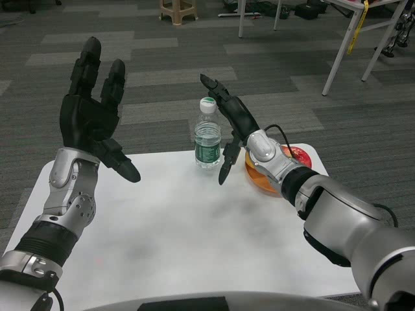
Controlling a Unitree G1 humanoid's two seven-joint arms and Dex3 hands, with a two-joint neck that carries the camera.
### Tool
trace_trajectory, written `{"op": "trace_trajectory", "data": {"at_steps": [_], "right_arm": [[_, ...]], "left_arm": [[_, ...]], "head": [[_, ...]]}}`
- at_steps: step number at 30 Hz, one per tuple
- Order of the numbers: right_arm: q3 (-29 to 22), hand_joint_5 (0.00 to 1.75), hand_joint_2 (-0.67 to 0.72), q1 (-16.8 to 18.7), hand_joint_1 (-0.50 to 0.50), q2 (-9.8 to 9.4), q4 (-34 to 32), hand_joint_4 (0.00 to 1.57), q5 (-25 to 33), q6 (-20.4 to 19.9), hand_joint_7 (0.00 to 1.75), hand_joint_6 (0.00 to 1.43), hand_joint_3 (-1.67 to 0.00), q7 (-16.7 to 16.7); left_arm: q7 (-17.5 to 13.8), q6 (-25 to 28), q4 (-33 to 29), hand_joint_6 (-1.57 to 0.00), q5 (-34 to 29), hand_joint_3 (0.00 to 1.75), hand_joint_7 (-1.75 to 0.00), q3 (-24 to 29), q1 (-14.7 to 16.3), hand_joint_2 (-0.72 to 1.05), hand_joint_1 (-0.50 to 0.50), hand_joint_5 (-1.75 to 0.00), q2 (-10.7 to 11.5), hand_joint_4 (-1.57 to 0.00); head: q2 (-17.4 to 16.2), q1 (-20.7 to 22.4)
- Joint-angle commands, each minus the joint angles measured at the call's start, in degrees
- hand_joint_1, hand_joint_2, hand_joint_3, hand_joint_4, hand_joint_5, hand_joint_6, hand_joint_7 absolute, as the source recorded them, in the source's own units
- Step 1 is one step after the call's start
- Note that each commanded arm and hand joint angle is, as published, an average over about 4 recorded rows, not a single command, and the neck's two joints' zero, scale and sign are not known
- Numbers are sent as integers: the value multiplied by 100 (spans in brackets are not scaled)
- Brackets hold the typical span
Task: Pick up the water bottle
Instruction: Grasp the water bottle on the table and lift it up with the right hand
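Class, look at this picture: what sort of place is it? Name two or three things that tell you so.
Probably a robotics lab or workshop. Grey carpet tiles cover a wide floor, white table legs stand at the back with dark equipment on the floor, and a bottle sits on a white table between two open robot hands.

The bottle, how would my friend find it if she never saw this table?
Look at the white table, near its far edge. The bottle stands upright there, just left of the right hand and an orange bowl. It is the only clear thing, with a white cap and green label.
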Motion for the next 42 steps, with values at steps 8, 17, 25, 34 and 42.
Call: {"op": "trace_trajectory", "data": {"at_steps": [8, 17, 25, 34, 42], "right_arm": [[-32, 0, 60, -4, -46, 12, 44, 0, 37, 65, 12, 0, 0, 22], [-133, 24, 58, 123, -46, -19, 35, 0, 37, 65, 42, 0, 0, 101], [-269, 51, 53, 308, -46, -72, -15, 1, 37, 63, 51, 0, 0, 185], [-405, 165, 53, 394, -46, -105, -108, 14, 37, 56, 84, 0, 0, 235], [-436, 175, 53, 409, -46, -129, -114, 27, 37, 56, 129, 0, 0, 250]], "left_arm": [[-10, -15, 42, 0, -42, 4, 0, -9, -13, -72, -48, 0, -5, 0], [-10, -15, 37, 0, -42, 9, 0, -9, -9, -72, -48, 0, -5, 0], [-10, -15, 46, 0, -49, 9, 0, -9, -18, -72, -48, 0, -5, 0], [-10, -15, 81, 0, -42, 7, 0, -7, -27, -72, -48, 0, -7, 0], [-10, -15, 103, 0, -51, 9, -2, 9, -31, -72, -48, 0, -23, 0]], "head": [[-3, -1], [-20, 26], [-36, 41], [-56, 50], [-83, 57]]}}
